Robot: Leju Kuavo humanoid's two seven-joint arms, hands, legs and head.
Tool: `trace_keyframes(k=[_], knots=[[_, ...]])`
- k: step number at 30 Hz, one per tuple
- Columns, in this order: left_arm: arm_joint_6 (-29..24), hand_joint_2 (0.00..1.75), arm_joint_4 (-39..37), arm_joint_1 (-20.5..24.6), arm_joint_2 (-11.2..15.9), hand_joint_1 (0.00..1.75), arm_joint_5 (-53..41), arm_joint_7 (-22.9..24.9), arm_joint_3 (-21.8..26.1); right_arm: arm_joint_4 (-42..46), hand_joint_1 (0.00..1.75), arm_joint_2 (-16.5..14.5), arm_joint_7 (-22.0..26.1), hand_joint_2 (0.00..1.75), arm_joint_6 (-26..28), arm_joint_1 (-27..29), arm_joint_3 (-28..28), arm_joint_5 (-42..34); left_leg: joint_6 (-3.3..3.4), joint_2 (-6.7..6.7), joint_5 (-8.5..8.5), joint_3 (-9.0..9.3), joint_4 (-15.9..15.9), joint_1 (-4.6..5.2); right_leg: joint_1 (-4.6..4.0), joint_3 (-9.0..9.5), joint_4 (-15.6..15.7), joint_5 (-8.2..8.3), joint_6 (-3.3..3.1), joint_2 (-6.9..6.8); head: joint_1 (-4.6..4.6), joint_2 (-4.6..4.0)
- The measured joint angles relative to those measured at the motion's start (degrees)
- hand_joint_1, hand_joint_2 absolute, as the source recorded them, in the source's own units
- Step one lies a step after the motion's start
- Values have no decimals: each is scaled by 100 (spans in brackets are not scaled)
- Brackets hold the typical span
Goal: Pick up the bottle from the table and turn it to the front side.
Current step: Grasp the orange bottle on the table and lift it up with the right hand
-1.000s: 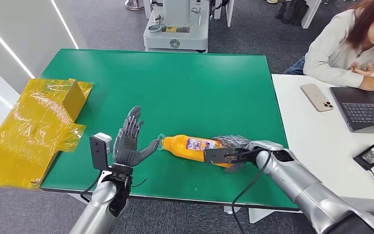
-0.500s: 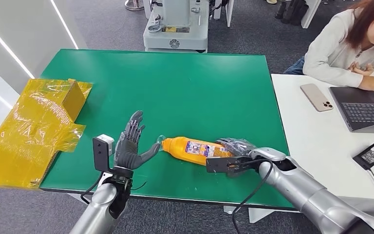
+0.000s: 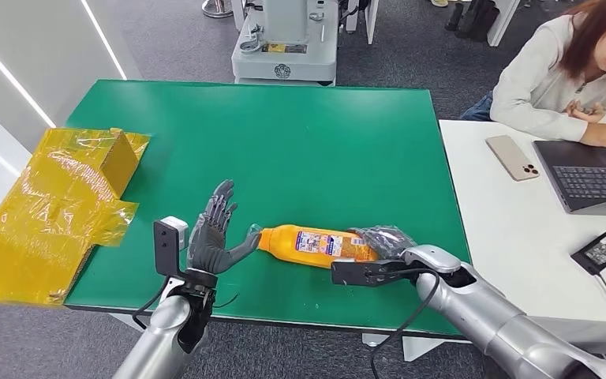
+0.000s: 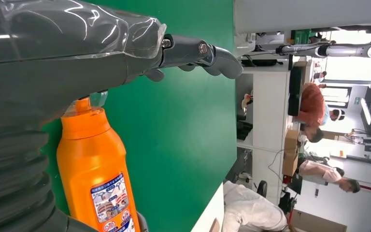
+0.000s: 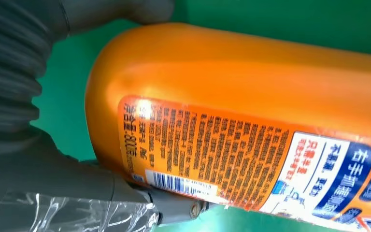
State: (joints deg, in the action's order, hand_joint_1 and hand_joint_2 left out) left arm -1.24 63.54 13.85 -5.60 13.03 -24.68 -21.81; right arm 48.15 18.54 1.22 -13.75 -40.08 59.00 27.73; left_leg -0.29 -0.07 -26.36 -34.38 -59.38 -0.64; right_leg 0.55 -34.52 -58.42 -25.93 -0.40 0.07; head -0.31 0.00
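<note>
Fingers: right hand (image 3: 379, 241) wraps bottle (image 3: 316, 243) base; left hand (image 3: 215, 235) spread wide, thumb at cap.
Bottle: held up above green table (image 3: 323, 142).

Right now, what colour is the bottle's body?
Orange. The bottle shows best in the right wrist view, with a printed label with a barcode.

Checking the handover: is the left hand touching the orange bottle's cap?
Touching. In the left wrist view the left hand rests its thumb against the cap end of the orange bottle, no green showing between them.
</note>
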Motion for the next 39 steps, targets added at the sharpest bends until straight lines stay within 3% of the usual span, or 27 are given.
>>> trace_keyframes(k=[4, 13, 18, 28, 36, 39], knots=[[2, 175, 0, -16, 0, 0, 0, 4, 0, 69, 170, 4, -2, 175, 27, 77, -49, 22, 0, 0, 0, 1, 0, 0, 0, 1, 0, 0, 0, 0, 0, 0], [23, 175, 1, -86, 0, 0, -14, 57, 2, 182, 175, 4, -5, 175, 179, 246, -162, 111, 0, 0, 0, 5, 0, 0, 0, 5, 0, 0, 0, 0, 1, 0], [-120, 175, 34, -144, 1, 0, -177, -46, 6, 338, 175, -16, 318, 175, 339, 584, -473, -294, 0, -3, 0, 3, 1, 0, 0, 7, 0, 0, 0, -3, 1, 0], [-2309, 175, 314, -233, 1, 0, -1879, -932, 4, 833, 175, -199, 1229, 175, -106, 1853, -1436, -2495, 1, -17, -1, -10, 4, 0, -1, 0, 0, -3, 1, -16, 0, 0], [-3384, 175, 525, -338, 1, 0, -2343, -1346, 4, 1058, 175, -466, 1265, 175, 14, 2340, -1552, -2861, 1, -16, -1, -9, 4, 0, -1, -1, 0, -3, 1, -15, 0, 0], [-3303, 175, 689, -465, 15, 0, -2126, -1243, 4, 1102, 175, -533, 1279, 175, 162, 2467, -1592, -2874, 1, -14, -2, -9, 5, 0, -1, -1, 1, -3, 1, -14, 0, 0]])
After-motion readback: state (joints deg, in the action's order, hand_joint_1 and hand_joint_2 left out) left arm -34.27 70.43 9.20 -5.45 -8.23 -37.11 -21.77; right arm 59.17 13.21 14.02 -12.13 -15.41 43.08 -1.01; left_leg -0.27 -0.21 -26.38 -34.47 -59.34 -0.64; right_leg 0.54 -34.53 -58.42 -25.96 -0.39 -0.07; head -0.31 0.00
